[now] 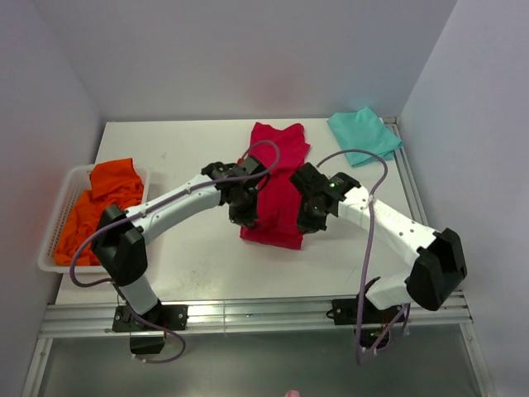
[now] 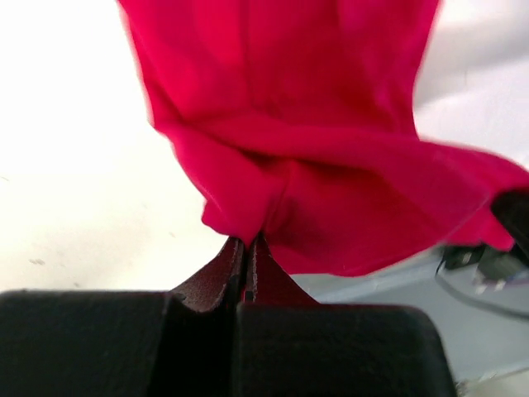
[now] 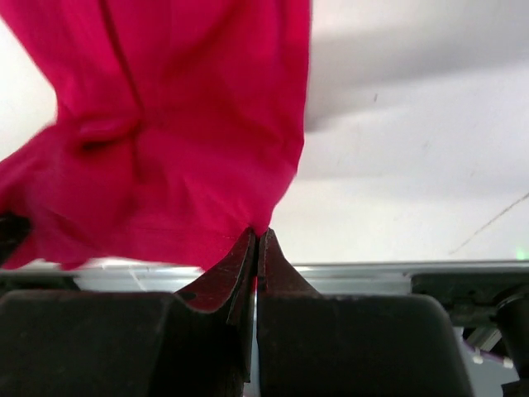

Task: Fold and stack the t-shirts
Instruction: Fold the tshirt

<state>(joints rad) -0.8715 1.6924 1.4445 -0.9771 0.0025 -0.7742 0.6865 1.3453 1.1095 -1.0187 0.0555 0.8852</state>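
Left gripper (image 1: pixel 243 212): jaws squeezed tight on a pinch of the crimson t-shirt (image 1: pixel 279 161), at the left side of its near end.
Left gripper, wrist view: the dark red fingertips (image 2: pixel 235 260) meet with no gap, and a bunched fold of the cloth rises straight out from between them.
Right gripper (image 1: pixel 308 217): also clamped shut on the crimson t-shirt, on the right side of its near end.
Right gripper, wrist view: the two tips come to a point on the cloth's lower edge, right by a corner, and the fabric spreads away up and to the left.
Arms: both lean inward from their bases at the near edge and meet over the middle of the table (image 1: pixel 198 265), with the shirt between the two wrists.
Crimson t-shirt: mid-table, running front to back. The far part lies flat toward the back, while the near part is gathered and creased between the grippers. Whether its near hem touches the surface I cannot tell.
Teal t-shirt (image 1: pixel 364 132): folded into a neat packet at the back right corner, well apart from the crimson one.
Orange garments (image 1: pixel 103 203): crumpled in a heap inside the basket, unfolded.
Basket (image 1: pixel 48 244): white, slatted, standing at the left edge of the table, beside the left arm's elbow.
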